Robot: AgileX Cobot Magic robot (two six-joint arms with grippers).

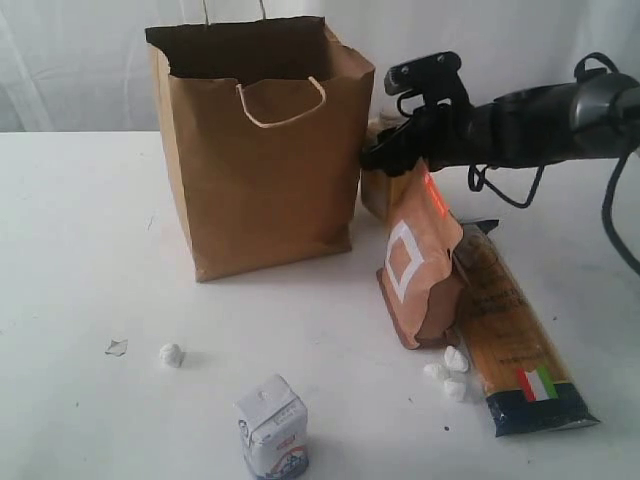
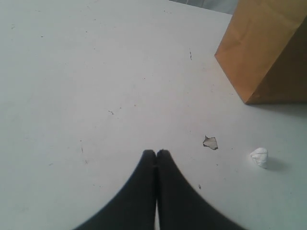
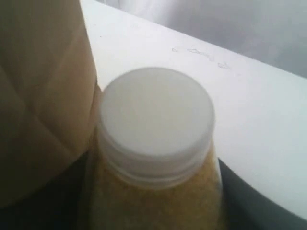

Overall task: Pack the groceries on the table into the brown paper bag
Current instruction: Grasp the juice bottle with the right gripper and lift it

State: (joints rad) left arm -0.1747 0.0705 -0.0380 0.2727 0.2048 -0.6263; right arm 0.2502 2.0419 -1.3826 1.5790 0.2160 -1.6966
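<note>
The brown paper bag (image 1: 260,150) (image 2: 264,48) (image 3: 38,96) stands open at the back of the table (image 1: 90,250). Just right of the bag is a clear jar (image 1: 378,195) (image 3: 153,115) with a pale lid and mustard-yellow contents. My right gripper (image 1: 390,150) (image 3: 153,191) has a finger against each side of the jar. In front of the jar leans the brown pouch (image 1: 420,260) with a white square. The long pasta packet (image 1: 515,330) lies beside the pouch. A small white carton (image 1: 272,428) stands near the front edge. My left gripper (image 2: 156,153) is shut and empty over bare table.
A crumpled white bit (image 1: 171,354) (image 2: 259,156) and a small grey scrap (image 1: 116,347) (image 2: 210,142) lie left of the carton. More white bits (image 1: 447,372) sit at the pouch's foot. A pale curtain hangs behind the table.
</note>
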